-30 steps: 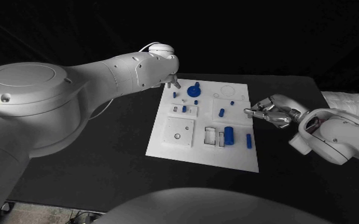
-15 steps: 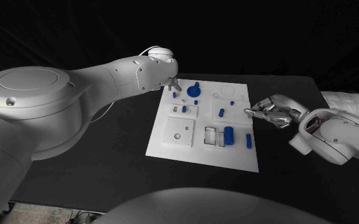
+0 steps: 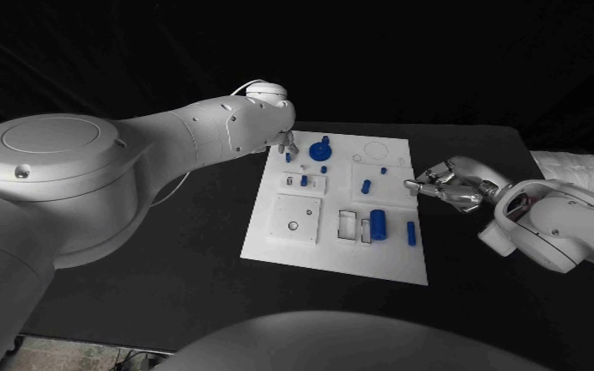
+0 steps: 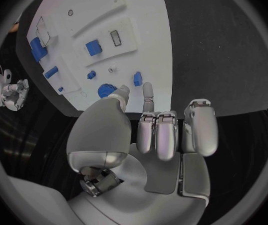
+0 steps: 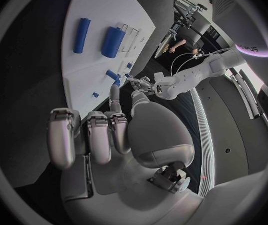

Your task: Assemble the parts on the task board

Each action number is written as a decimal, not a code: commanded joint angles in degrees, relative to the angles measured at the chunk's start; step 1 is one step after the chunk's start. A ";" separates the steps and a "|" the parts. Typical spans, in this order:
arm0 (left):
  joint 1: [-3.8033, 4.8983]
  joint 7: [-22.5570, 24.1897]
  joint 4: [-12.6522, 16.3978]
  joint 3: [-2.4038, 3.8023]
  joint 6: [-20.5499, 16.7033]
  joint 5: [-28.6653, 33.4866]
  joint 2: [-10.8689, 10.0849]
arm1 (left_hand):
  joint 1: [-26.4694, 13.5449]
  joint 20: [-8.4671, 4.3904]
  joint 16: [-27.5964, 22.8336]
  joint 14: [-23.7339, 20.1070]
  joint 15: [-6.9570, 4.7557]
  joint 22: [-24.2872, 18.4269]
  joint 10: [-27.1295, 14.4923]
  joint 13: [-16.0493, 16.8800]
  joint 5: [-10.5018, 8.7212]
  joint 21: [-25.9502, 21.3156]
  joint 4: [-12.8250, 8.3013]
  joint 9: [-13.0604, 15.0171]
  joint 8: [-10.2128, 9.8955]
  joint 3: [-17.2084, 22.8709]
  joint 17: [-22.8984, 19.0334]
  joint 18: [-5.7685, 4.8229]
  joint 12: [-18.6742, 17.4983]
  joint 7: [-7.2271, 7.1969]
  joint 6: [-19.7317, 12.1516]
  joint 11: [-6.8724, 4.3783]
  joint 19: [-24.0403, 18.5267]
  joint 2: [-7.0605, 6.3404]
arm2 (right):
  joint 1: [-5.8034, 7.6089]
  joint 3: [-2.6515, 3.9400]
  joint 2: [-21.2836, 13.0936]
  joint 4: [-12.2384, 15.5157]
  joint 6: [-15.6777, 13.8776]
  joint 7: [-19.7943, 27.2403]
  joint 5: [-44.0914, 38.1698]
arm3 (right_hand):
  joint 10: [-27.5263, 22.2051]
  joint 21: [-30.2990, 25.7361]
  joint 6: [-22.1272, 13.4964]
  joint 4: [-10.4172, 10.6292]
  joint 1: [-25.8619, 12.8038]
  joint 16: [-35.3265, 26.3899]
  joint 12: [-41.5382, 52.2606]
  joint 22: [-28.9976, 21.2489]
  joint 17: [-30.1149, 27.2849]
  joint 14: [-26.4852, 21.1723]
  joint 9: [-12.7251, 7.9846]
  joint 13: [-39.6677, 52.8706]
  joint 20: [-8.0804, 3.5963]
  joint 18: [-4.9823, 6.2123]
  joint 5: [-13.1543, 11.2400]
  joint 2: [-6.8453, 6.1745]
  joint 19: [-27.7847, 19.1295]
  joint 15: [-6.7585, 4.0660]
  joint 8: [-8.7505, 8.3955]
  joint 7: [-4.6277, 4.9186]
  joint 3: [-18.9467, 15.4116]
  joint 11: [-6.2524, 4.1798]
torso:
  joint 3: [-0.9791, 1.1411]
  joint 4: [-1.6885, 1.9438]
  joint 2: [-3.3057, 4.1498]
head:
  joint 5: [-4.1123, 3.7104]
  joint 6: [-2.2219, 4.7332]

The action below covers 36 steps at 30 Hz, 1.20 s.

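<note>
The left hand (image 4: 152, 135) holds nothing: most of its fingers are curled in toward the palm, while one finger and the thumb reach out over the far left corner of the task board (image 3: 297, 238), their tips just above the round blue gear-like part (image 3: 322, 148) and a small blue peg (image 4: 137, 78). The right hand (image 3: 448, 184) hangs just off the board's right edge, also empty, fingers folded in with one finger and the thumb stretched forward.

As a judgement, the assembly is only part done. Several small blue pieces (image 3: 367, 186) stand in the board's middle and far sections and look seated, though the pictures are too small to confirm this. A large blue cylinder (image 3: 378, 224) and a slim blue rod (image 3: 411, 233) lie loose on the near right area, beside an unfilled rectangular slot (image 3: 348, 226), and the square block (image 3: 297, 218) on the near left shows an open hole. Those appear to be left.

The left arm (image 3: 185, 143) sweeps in from the near left, forearm reaching across to the far corner. The right arm (image 3: 545, 225) comes in low from the right, wrist bent toward the board.
</note>
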 commanded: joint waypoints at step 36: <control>-0.84 1.01 -0.38 0.03 0.76 1.28 0.38 | 5.56 0.42 0.15 6.12 0.25 11.64 6.05 15.08 7.92 -0.94 -0.28 0.41 -2.00 4.02 15.08 0.36 0.14 -0.33 0.52 0.23 0.48 0.76 | -0.02 0.00 -0.09 0.05 1.09 -0.20 -0.18 | 6.07 -0.05 0.05 0.02 0.52 0.20 0.22 12.36 15.10 5.88 -0.09 15.08 0.03 0.35 0.45 0.47 0.24 0.36 -0.46 0.22 -0.39 0.31 | 0.02 -0.01 0.02 | -0.08 -0.01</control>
